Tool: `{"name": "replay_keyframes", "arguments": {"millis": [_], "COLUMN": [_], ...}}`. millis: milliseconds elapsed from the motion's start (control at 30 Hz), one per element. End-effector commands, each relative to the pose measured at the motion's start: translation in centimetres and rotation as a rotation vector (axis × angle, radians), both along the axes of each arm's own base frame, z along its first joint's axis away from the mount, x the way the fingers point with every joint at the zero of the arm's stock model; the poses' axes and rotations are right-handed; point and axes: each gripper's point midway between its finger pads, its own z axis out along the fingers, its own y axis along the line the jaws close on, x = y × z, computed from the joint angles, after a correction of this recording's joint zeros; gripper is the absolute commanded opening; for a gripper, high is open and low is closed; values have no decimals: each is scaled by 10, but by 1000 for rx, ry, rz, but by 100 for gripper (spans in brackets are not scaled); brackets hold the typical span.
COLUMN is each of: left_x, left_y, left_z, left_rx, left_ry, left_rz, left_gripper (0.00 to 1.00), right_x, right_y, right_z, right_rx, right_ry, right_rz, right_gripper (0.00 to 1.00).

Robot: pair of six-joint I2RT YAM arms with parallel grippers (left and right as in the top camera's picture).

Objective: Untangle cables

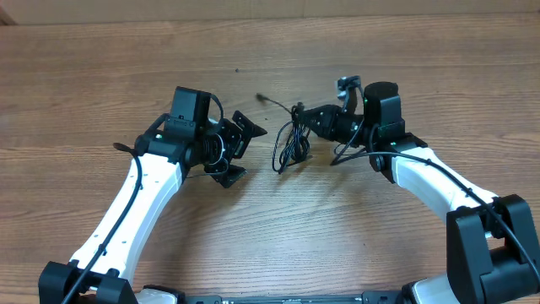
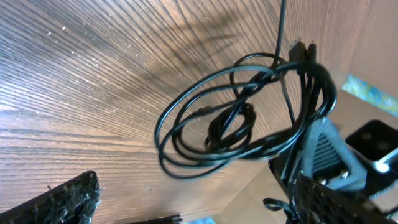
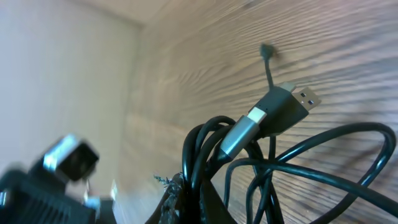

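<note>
The thin black looped cables (image 1: 291, 142) hang bunched in a tangle above the middle of the brown wood-grain bench (image 1: 337, 245), with a grey-sleeved USB plug (image 3: 273, 112) poking out. The right end effector (image 1: 305, 118) is clamped tight on their upper end. The left end effector (image 1: 239, 152), just beside them, gapes wide and holds nothing.
</note>
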Motion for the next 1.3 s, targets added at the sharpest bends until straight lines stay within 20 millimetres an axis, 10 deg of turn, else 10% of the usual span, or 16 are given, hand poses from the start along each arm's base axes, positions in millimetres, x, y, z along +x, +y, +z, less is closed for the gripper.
{"name": "replay_keyframes", "arguments": {"millis": [0,433,1267], "left_x": [-2,2,29], "left_y": [-11,-9,31], "left_z": [15,1,-4], "left_rx": [-9,166,389], "left_ry": [-56,-121,-214], "left_rz": [-52,-34,116], "left_gripper": [100,100,100], "right_x": [14,32,25], "right_y": [-10,-19,-7], "right_z": [-3,4,0], "right_rx": [56,305,263], "right_ry": [135,427,402], "right_rz": [-171,-462,-429], "right_gripper": [4,4,4]}}
